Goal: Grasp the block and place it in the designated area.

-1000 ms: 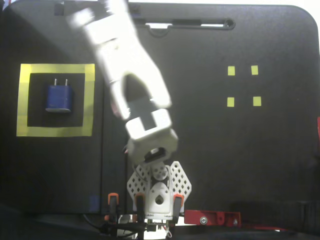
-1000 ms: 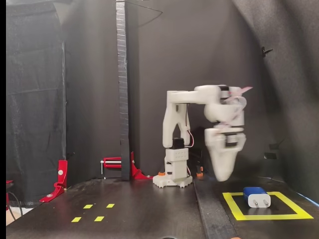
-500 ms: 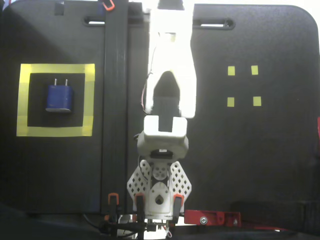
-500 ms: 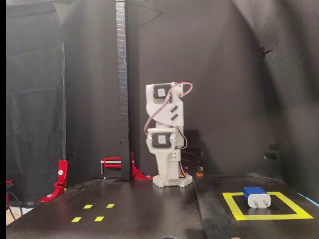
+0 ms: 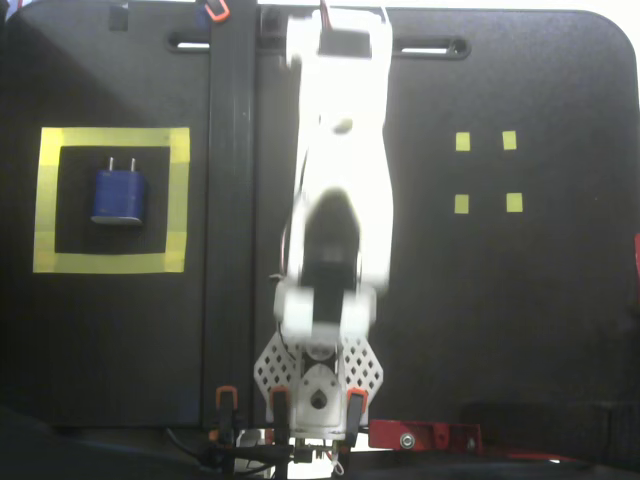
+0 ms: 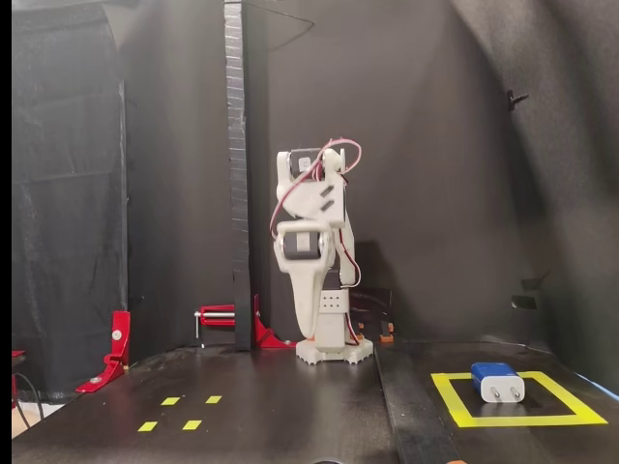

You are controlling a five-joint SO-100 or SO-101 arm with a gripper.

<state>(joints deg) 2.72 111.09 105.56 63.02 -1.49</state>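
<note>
The dark-blue block (image 5: pixel 119 195) lies flat inside the designated area (image 5: pixel 112 138), a square of wide yellow tape at the left of a fixed view from above. Its two silver prongs point toward the far edge there. In a fixed view from the front, the block (image 6: pixel 497 381) rests in the same yellow frame (image 6: pixel 462 414) at the lower right. My white arm (image 5: pixel 340 150) reaches forward from its base at the centre. The gripper (image 6: pixel 309 324) hangs down in front of the base, far from the block, holding nothing. Its jaws are not distinguishable.
Four small yellow tape squares (image 5: pixel 487 170) mark the board on the side away from the block, also visible as small yellow tape squares (image 6: pixel 181 413). A black upright post (image 6: pixel 237 174) stands beside the base, with red clamps (image 6: pixel 227 319) at its foot.
The arm has swung away from above the yellow frame back to the centre and still reaches forward from its base. The block has stayed in the frame.
</note>
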